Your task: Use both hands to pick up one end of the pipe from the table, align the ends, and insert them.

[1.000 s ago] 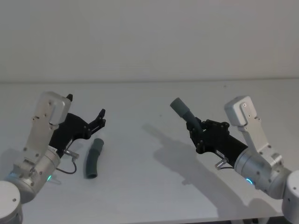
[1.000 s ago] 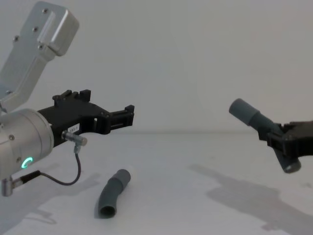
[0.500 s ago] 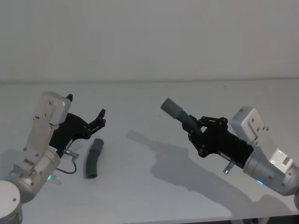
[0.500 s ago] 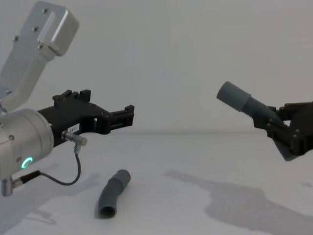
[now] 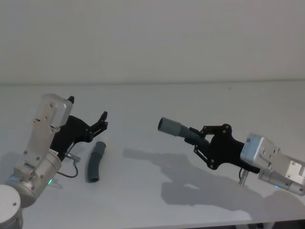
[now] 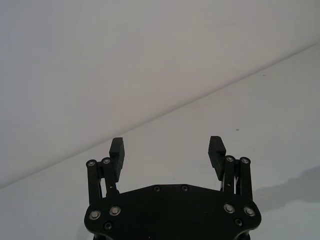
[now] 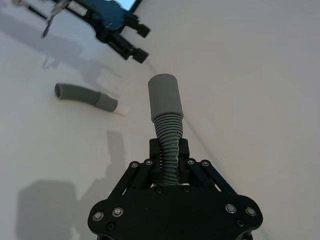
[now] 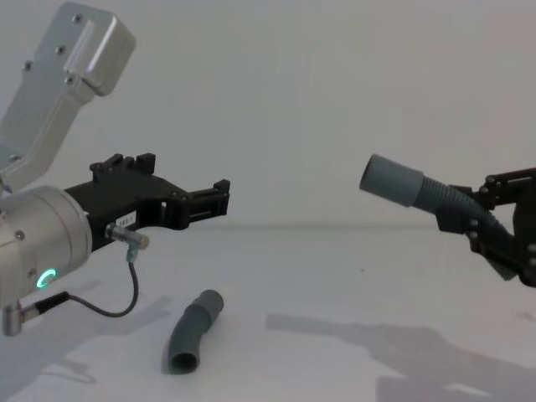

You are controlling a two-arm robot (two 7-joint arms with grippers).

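Roughly halfway, by my reading: one pipe piece (image 5: 182, 130) is aloft, the other piece (image 5: 94, 162) lies on the table (image 5: 152, 102).

- Held piece: the right gripper (image 5: 197, 138) is clamped on its ribbed stretch, well clear of the table. Its wide cuff (image 5: 167, 126) is free and points toward the robot's left. In the right wrist view the jaws pinch the ribs just behind that cuff.
- Lying piece: curved and flat on the table, below and just beside the left gripper (image 5: 87, 107). Its grey cuff (image 7: 121, 109) shows at one end. Nothing touches it.
- Left gripper: jaws spread wide, nothing between them, hovering above the table.

Handling, judged from looks:
- Both pieces look light.
- The ribbed middles likely flex, while the smooth cuffs look stiffer and slicker.
- The ribs should give the pads purchase.

Where to grip the lying piece: across the ribbed body close behind the grey cuff, leaving the cuff bare for the socket. A grip far back would let the hose bend and the cuff wander during alignment.

Risks:
- The curve may let it roll or pivot as the jaws close.
- Pushing the ends together could buckle the ribs if the axes are off.
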